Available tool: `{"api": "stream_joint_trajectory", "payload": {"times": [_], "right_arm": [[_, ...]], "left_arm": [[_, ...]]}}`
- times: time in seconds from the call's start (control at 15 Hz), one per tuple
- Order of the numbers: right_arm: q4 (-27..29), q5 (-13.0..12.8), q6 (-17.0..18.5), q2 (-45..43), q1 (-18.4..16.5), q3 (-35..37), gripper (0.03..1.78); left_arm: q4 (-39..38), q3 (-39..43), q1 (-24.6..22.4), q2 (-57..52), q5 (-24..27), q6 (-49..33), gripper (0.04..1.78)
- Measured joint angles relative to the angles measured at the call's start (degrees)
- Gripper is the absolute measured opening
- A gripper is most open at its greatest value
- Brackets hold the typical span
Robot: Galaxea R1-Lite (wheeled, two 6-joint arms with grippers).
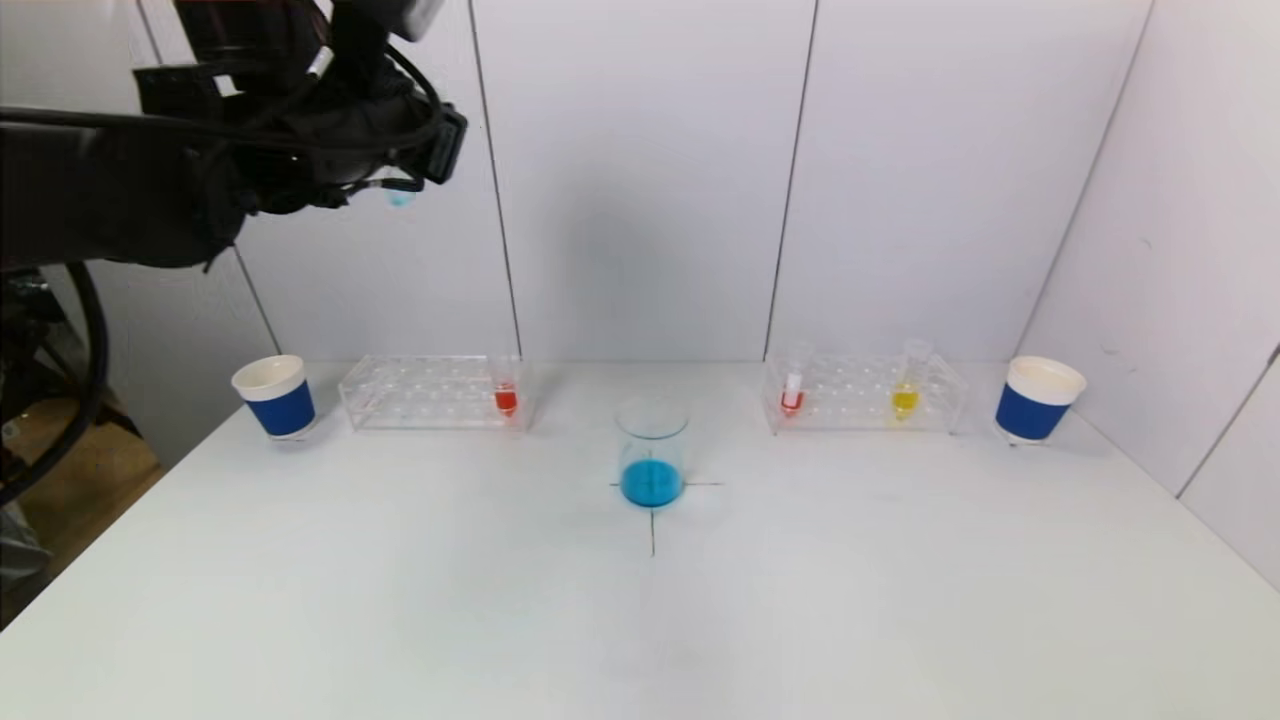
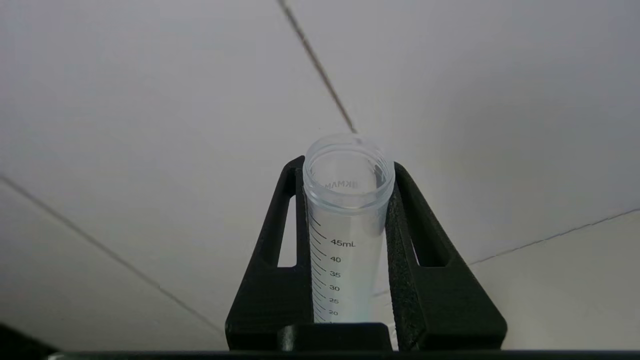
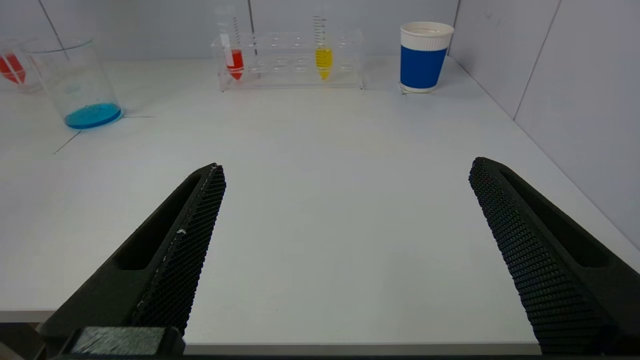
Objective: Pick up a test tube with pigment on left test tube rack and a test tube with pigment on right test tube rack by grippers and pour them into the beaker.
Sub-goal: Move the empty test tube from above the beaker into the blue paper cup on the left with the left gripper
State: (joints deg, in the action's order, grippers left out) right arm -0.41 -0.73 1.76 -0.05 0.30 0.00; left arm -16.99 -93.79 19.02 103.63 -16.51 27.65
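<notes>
blue liquid (image 1: 651,484) in beaker (image 1: 652,425) — blue-banded white cups (image 1: 275,396), black gripper fingers (image 3: 190,240)

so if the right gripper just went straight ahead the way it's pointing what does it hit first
Probably the right test tube rack. The right gripper is open, well above the table's near edge, aimed across bare table toward the rack and its yellow tube. Depth is uncertain; the way looks free until there.
</notes>
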Motion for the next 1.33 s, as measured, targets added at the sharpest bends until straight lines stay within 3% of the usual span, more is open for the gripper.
{"api": "stream_joint_trajectory", "payload": {"times": [0.2,0.47,0.93,1.13,1.33], "right_arm": [[0.01,0.0,0.0,0.0,0.05,0.0,1.77],[0.0,0.0,0.0,0.0,0.05,0.0,1.77],[0.0,-0.01,0.02,0.0,0.02,0.0,1.77],[0.0,0.0,0.0,0.0,0.05,0.0,1.77],[0.0,0.0,0.0,0.0,0.02,0.0,1.77]], "left_arm": [[4.66,0.49,-4.14,-4.05,-5.18,-6.75,0.44],[7.33,2.32,-9.79,-7.47,-7.39,-15.09,0.44],[6.67,13.18,-21.91,-10.72,-4.49,-24.41,0.44],[3.39,17.83,-25.27,-10.45,-2.29,-25.33,0.44],[-5.49,21.71,-27.31,-7.8,-1.62,-25.2,0.44]]}}
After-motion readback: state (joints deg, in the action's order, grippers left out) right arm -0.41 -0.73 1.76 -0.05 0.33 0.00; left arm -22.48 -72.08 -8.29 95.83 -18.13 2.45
